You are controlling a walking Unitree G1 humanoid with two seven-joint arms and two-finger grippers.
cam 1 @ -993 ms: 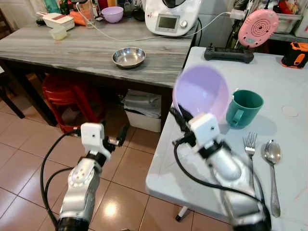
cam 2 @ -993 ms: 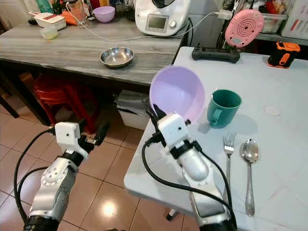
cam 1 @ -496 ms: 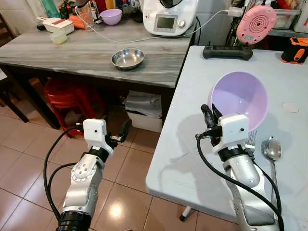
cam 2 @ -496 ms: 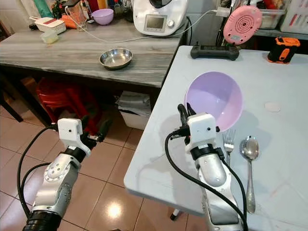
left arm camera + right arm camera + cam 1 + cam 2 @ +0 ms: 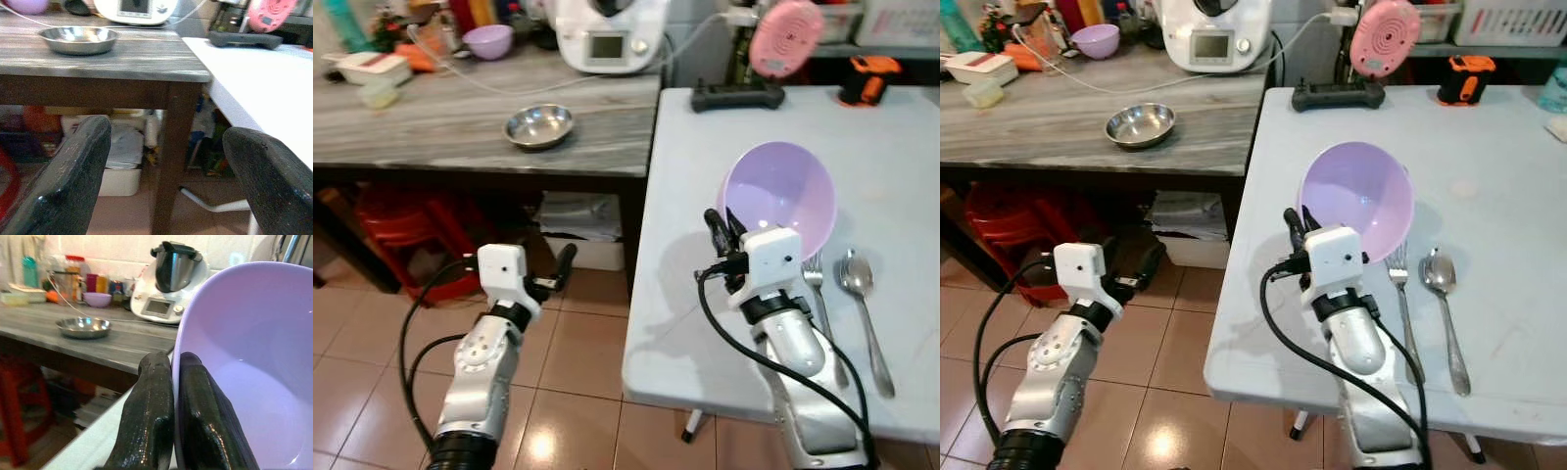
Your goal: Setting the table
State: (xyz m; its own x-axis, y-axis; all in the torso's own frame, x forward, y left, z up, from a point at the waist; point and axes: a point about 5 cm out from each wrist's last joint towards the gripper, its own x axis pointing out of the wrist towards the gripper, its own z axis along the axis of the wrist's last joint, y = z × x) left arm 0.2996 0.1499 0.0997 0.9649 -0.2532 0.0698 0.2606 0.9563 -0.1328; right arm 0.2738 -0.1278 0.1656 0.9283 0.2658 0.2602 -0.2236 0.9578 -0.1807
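Since a moment ago I have carried the smooth lilac plastic bowl (image 5: 1359, 199) across to just left of the silver metal fork (image 5: 1402, 305), and the green mug it passed is now hidden behind it or out of frame. My right hand (image 5: 175, 382) is clenched on the bowl's near rim, one finger inside the wall and one outside, and the bowl tilts steeply with its open face towards me, over the white bench (image 5: 1528, 196); I cannot tell whether its base touches yet.

The risk I judge greatest is that thin, slick rim. It is glossy plastic, pinched only at one edge, so if I lower it at this tilt the round underside could roll or slide out of my fingers and knock the fork or the polished metal spoon (image 5: 1445, 315) lying just beside it. Letting go before it sits level might let it rock onto the cutlery.

My left hand (image 5: 166, 161) hangs with its fingers spread apart and empty beside the grey wood-grain bench (image 5: 431, 117), where a shiny, shallow steel dish (image 5: 539, 125) rests.
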